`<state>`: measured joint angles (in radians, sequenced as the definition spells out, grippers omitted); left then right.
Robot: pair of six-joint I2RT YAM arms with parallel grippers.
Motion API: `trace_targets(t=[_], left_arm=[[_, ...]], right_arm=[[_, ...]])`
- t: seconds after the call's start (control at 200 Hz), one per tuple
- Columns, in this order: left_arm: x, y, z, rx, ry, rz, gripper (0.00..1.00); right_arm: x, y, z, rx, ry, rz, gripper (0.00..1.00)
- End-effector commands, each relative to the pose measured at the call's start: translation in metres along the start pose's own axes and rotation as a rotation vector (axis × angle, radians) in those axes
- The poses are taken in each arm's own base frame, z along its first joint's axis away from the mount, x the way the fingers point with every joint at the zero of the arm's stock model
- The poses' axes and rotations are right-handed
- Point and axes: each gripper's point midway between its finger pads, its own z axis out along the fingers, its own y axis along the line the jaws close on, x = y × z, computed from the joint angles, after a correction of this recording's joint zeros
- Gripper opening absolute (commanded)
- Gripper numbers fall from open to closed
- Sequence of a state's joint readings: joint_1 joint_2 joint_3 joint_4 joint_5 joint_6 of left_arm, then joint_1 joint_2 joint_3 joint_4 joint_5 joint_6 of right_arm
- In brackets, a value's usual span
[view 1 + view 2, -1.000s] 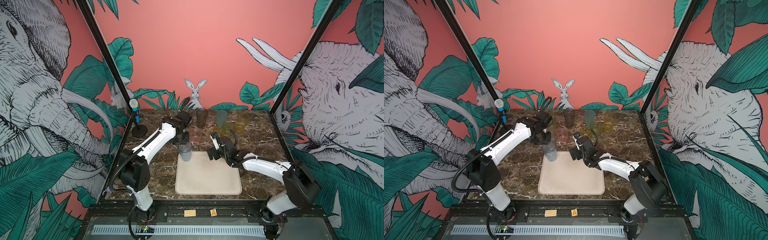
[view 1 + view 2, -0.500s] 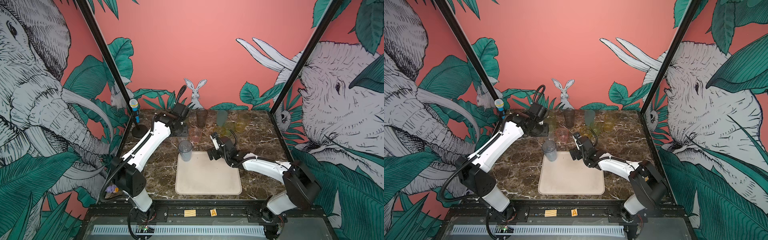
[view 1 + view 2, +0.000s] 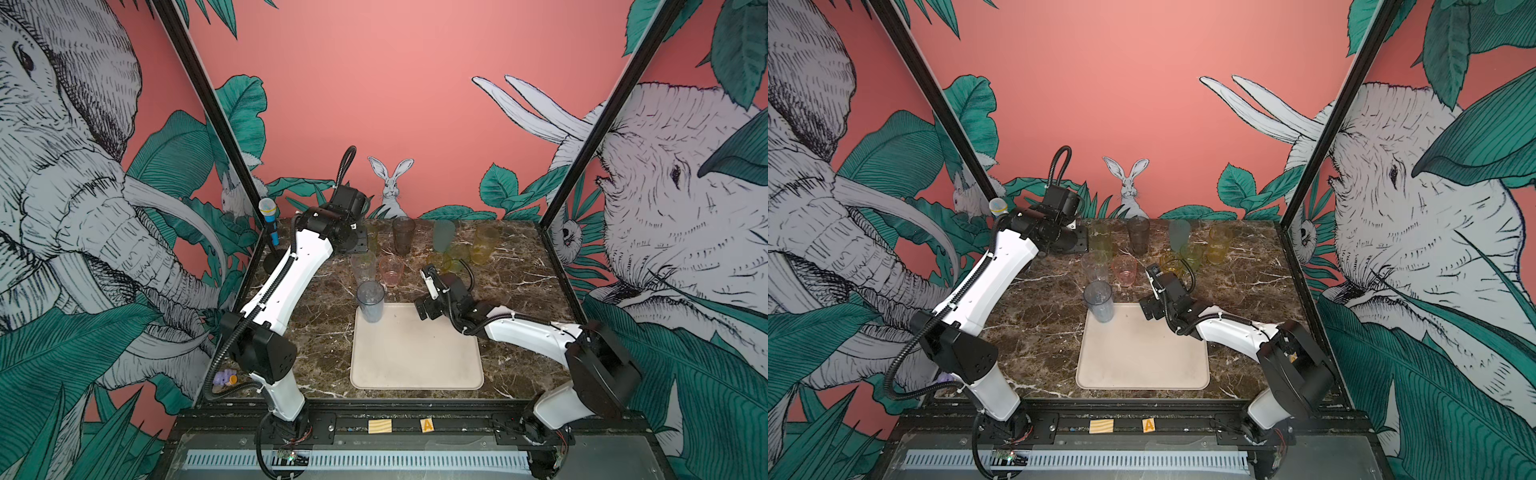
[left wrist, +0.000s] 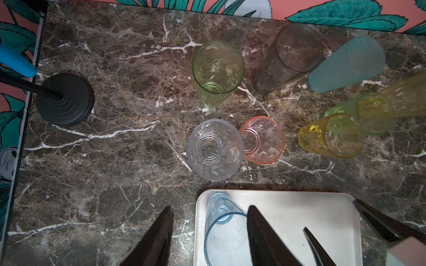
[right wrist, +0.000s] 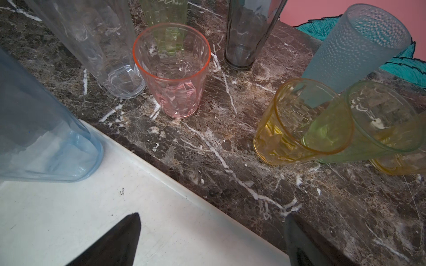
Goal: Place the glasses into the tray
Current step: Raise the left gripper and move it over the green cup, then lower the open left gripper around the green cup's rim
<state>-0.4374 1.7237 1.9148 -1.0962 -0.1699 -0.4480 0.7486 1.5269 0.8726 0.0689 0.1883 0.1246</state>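
A grey-blue glass [image 3: 370,301] [image 4: 221,228] stands upright on the far left corner of the cream tray [image 3: 415,357] [image 5: 69,218]. My left gripper [image 3: 359,245] [image 4: 211,207] hangs open and empty, high at the back left. Just behind the tray stand a clear glass [image 4: 214,149] and a pink one [image 5: 173,73]. Further back are pale green [image 4: 217,69], smoky dark [image 3: 403,235], teal [image 5: 359,46], yellow [image 5: 299,124], green [image 4: 368,112] and amber [image 3: 484,243] glasses. My right gripper [image 3: 427,293] [image 5: 212,215] is open over the tray's far edge, holding nothing.
A blue microphone [image 3: 268,220] stands on a round black base [image 4: 65,99] at the back left corner. Black frame posts and printed walls close in the marble table [image 3: 324,332] on three sides. Two small wooden blocks [image 3: 379,426] sit on the front rail.
My left gripper has let go of the grey-blue glass on the tray, then risen and drawn back to the back left. The right arm has not moved.
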Motion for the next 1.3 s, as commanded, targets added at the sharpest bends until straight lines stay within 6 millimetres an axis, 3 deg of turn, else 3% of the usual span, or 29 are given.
trace_targets(t=[0.0,0.17,0.625,1.29], left_arm=[[-0.012,0.008,0.000,0.011,-0.019,-0.032,0.55],[-0.028,0.016,0.016,0.004,-0.029,-0.061,0.55],[-0.057,0.010,0.072,-0.005,-0.016,-0.079,0.55],[-0.068,0.016,0.136,-0.043,0.014,-0.107,0.56]], right_arm=[[-0.019,0.002,-0.007,0.000,-0.055,-0.002,0.99],[-0.019,0.002,-0.006,0.001,-0.054,-0.002,0.99],[-0.018,0.002,-0.006,0.004,-0.051,-0.005,0.99],[-0.017,0.002,-0.004,0.006,-0.043,-0.009,0.99]])
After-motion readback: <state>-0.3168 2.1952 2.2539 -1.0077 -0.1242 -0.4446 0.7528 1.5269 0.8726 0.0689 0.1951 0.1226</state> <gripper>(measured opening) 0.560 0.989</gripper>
